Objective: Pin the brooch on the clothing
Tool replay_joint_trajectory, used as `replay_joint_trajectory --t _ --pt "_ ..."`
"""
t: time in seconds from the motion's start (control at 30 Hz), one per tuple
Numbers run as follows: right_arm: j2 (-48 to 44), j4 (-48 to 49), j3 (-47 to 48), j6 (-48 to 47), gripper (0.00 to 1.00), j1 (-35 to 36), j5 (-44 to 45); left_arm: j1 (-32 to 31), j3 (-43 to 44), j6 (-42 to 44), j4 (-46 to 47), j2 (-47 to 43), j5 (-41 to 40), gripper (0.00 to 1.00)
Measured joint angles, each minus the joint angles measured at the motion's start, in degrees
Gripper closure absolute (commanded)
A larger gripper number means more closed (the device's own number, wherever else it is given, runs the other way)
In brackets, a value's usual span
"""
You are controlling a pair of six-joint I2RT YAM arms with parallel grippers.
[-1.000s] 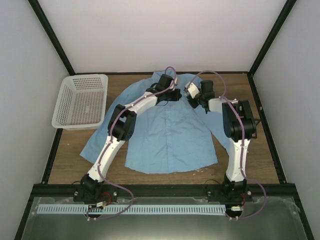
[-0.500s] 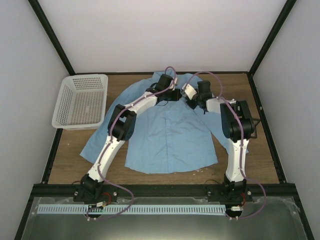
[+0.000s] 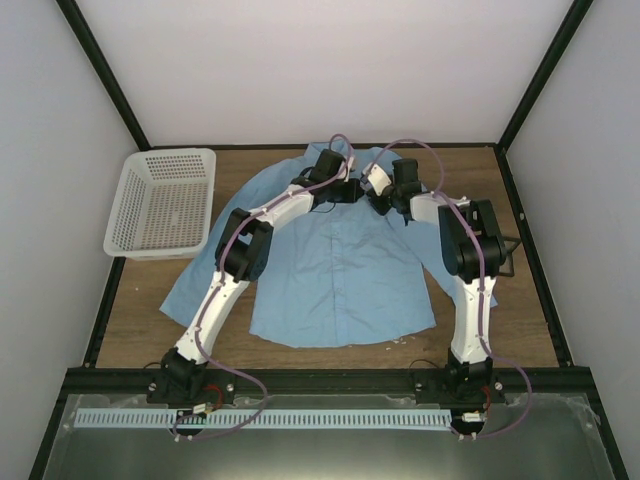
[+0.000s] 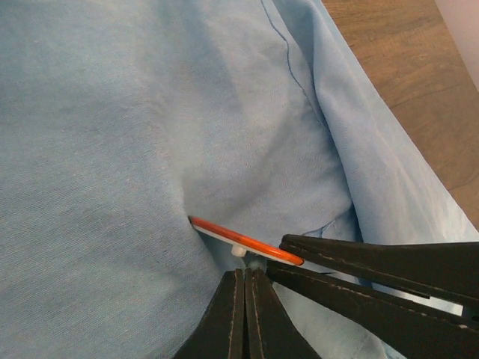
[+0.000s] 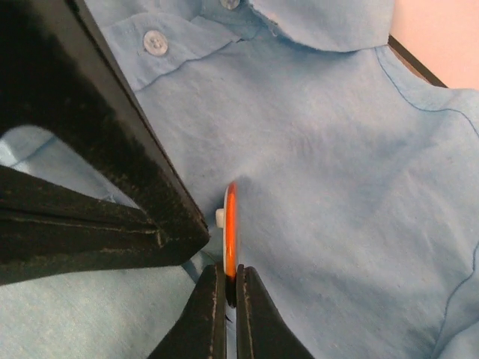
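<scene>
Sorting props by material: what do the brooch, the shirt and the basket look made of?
Brooch: hard, glossy orange-red disc with white underside, likely plastic or enamelled metal. Shirt: matte woven cloth, fine weave and soft creases, probably cotton. Basket: white moulded plastic mesh.

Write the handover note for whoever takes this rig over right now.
Right gripper: shut on the brooch, at its rim.
Left gripper: shut, tips behind the brooch; what they pinch is unclear.
Brooch: on edge against the shirt, near the collar.
Done: brooch is at the fabric.
To do: pin not seen through the cloth; fasten it, then release.
</scene>
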Motion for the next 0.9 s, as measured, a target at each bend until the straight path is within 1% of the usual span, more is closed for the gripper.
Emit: replay_joint_trajectory --t 0.17,0.2,0.23,0.33,0.4,0.63,0.73,0.9 --pt "0.50 -1.27 1.53 3.54 0.99 -0.09 -1.64 0.24 -0.72 -0.94 0.74 0.00 0.63 0.99" --pt "0.52 -1.75 1.90 4.04 0.99 -0.07 -1.95 0.26 -0.87 -1.05 0.96 0.00 0.79 0.96" --pt "0.52 -2.29 2.27 4.72 0.99 -0.07 -2.34 0.31 -1.25 -1.25 1.40 -0.09 1.01 0.91" --pt "0.52 -3.54 3.37 5.70 0.99 -0.07 -3.15 0.37 -3.04 -1.90 2.86 -0.76 1.29 0.81" --pt "0.55 -3.98 4.20 6.29 0.99 -0.11 -4.07 0.42 -5.49 -2.84 4.20 -1.84 2.32 0.73" --pt "1.55 -6.82 7.43 7.34 0.99 -0.33 -7.21 0.92 -15.93 -5.33 8.87 -9.49 5.25 0.54" --pt "1.60 -7.54 8.02 7.58 0.99 -0.48 -7.96 2.08 -20.17 -5.81 10.23 -13.92 5.95 0.51" --pt "1.95 -7.87 8.26 7.65 0.99 -0.79 -8.33 4.20 -20.61 -5.99 11.15 -16.87 5.60 0.50"
